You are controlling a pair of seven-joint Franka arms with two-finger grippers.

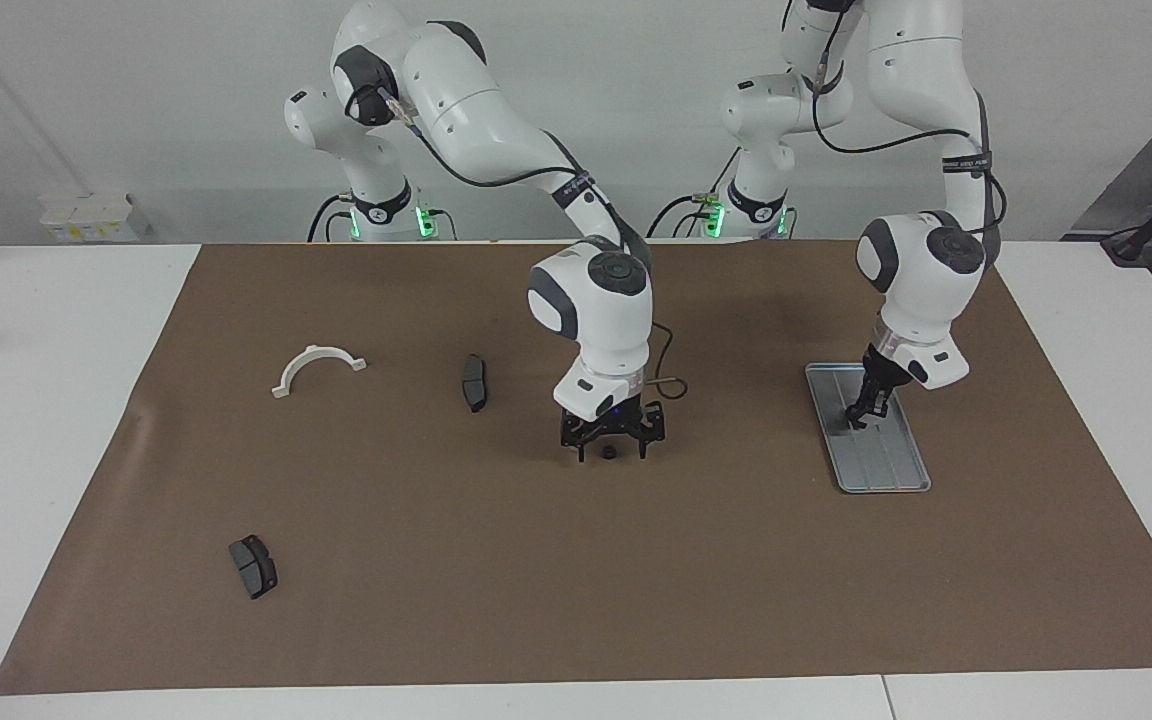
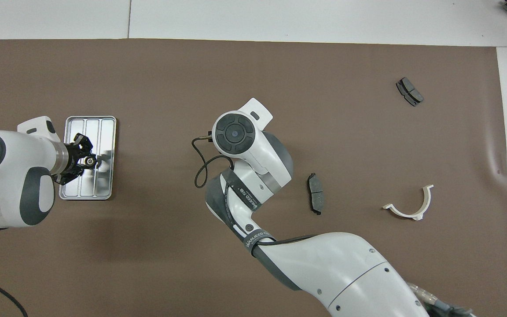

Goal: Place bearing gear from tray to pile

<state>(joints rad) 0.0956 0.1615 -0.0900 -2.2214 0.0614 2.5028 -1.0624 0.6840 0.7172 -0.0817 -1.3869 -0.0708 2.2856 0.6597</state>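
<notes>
Right gripper [image 1: 609, 447]: jaws spread wide, pointing straight down, tips at or just above the brown mat [image 1: 576, 560] near mid-table. 1 small black gear [image 1: 609, 452] lies on the mat between the 2 fingers, touching neither as far as the facing view shows. In the overhead view this gripper and gear are hidden under the right arm's wrist. Left gripper [image 1: 858, 414]: lowered into the tray [image 1: 886, 472], tips at the tray floor in the half nearer to the robots. In the overhead view the left gripper [image 2: 87, 161] has its jaws drawn in on a small bearing gear [image 2: 89, 162] with a bright centre, which sits in the tray [image 2: 104, 127] between the fingertips; whether it is lifted off the ridged floor cannot be told. The tray lies toward the left arm's end of the mat, long side running away from the robots. Remaining parts, toward the right arm's end: 1 dark brake pad [image 1: 474, 382] near the right gripper, 1 white half-ring bracket [image 1: 317, 367] farther along toward that end, and a 2nd brake pad [image 1: 253, 566] well apart from both, farther from the robots.
</notes>
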